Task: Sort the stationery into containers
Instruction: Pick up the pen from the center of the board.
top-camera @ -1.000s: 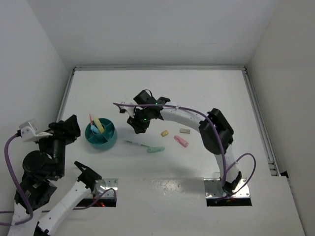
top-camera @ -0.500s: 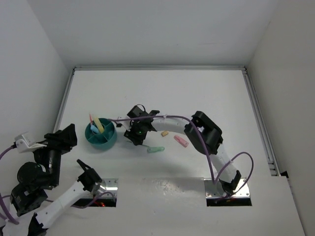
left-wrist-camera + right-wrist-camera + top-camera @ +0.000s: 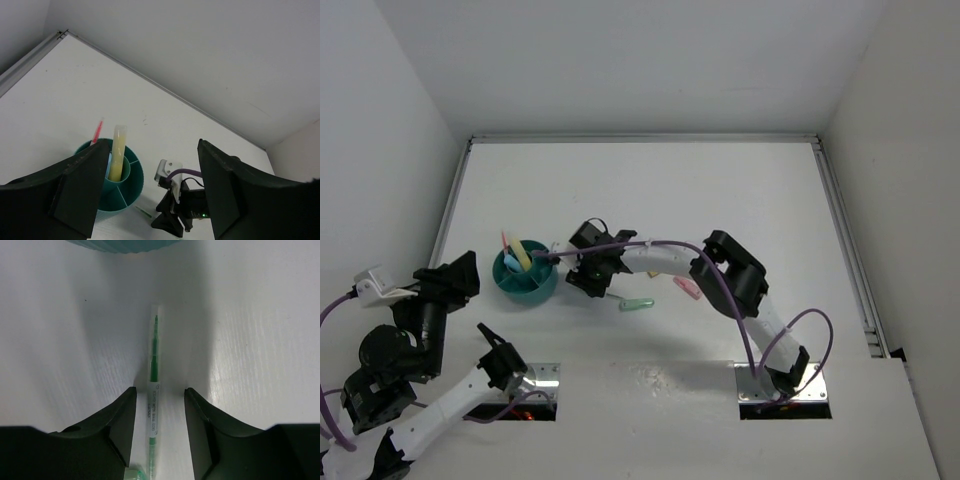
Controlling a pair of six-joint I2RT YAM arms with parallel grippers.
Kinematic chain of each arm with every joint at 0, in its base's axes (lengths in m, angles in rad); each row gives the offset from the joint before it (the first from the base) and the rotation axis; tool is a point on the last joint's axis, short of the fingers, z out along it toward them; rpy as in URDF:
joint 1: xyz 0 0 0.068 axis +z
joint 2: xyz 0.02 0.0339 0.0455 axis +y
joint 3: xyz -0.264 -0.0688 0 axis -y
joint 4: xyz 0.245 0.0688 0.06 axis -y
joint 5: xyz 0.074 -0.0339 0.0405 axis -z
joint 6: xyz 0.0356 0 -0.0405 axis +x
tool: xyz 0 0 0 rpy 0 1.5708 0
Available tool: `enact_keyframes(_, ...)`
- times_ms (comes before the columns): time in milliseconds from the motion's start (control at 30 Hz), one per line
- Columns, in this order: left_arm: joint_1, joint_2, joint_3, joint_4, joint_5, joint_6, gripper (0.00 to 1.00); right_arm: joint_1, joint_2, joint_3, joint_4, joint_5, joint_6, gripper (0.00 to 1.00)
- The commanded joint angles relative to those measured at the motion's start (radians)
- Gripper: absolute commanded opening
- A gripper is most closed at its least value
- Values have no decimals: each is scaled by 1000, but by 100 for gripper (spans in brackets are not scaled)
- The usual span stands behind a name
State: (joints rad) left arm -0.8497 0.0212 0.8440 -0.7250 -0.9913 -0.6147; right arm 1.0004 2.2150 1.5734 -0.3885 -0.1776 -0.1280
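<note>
Teal cup [image 3: 525,298] held the yellow marker [image 3: 118,152] and pink-red pen [image 3: 97,131]; green pen [image 3: 153,375] lay on the table [image 3: 720,200] near it, right end effector [image 3: 160,392] astride it, jaws apart, not clamped; left end effector [image 3: 152,142] spread, empty; pale-green marker [image 3: 637,303], pink marker [image 3: 686,288] unsorted.

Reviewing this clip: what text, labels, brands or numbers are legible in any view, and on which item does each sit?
On the thin green pen with a clear barrel: one line of small dark print along the barrel, too small and blurred to read.
On the round teal plastic cup, the yellow marker standing in it and the white table: no text visible.
</note>
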Motion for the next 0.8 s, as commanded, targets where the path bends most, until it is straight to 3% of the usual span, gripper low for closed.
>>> enact_keyframes(0, -11, -7, 0, 2, -9, -3, 77, 26, 17, 46, -29, 65, -10, 44)
enact_keyframes(267, -11, -7, 0, 2, -9, -3, 77, 49, 46, 57, -122, 102, -67, 41)
enact_keyframes(533, -11, -7, 0, 2, -9, -3, 77, 58, 25, 7, -113, 102, -58, 14)
enact_keyframes(767, -11, 11, 0, 2, -9, -3, 78, 49, -66, -38, -75, 183, -48, 1)
